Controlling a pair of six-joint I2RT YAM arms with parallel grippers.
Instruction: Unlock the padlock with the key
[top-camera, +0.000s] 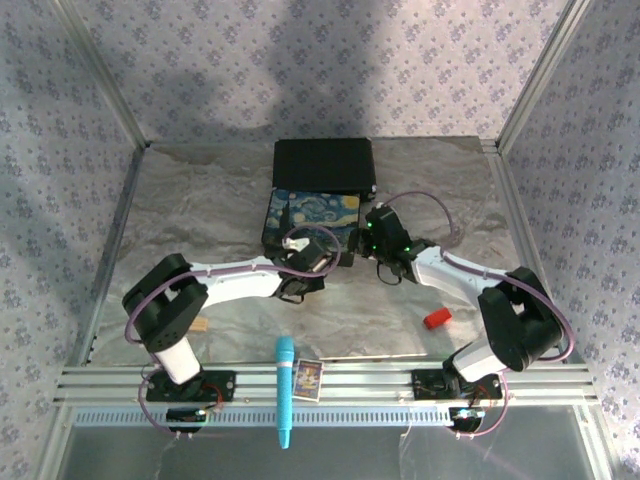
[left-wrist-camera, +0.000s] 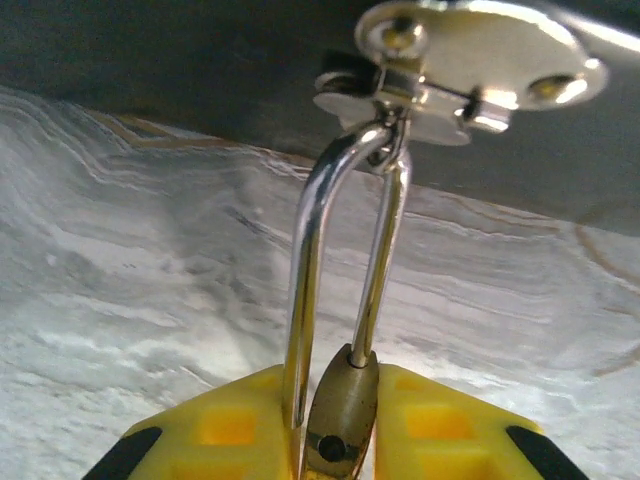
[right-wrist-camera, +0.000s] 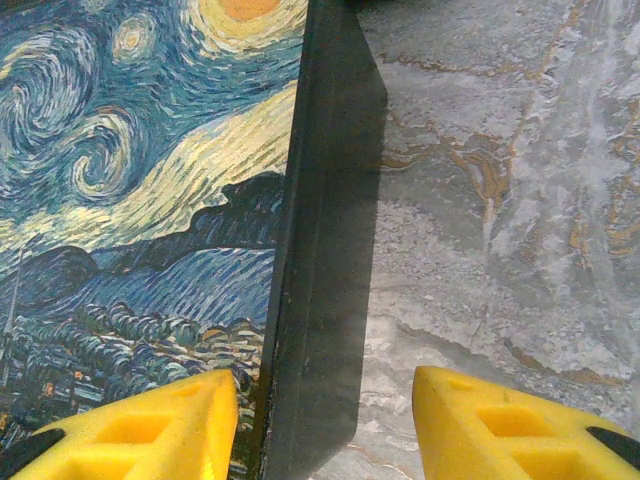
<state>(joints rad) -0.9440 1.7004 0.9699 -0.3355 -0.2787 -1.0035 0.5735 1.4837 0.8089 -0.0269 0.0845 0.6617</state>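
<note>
Two fingers of the left gripper (left-wrist-camera: 335, 435) clamp the small brass padlock (left-wrist-camera: 342, 398), silver shackle through a metal hasp (left-wrist-camera: 480, 70) upper right. The right gripper (right-wrist-camera: 325, 420) is half open astride the swirl-painted box (right-wrist-camera: 150, 200) edge.

A painted box (top-camera: 310, 215) with swirling starry sky sits mid-tabletop (top-camera: 200, 220), with a black box (top-camera: 323, 165) just behind it. Nearer: red block (top-camera: 437, 319) at right, tan wooden block (top-camera: 200, 324) at left, teal marker (top-camera: 285, 390) beside a small card (top-camera: 307, 378).

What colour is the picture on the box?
Swirly blue and yellow night sky on the box, best in the right wrist view.
</note>
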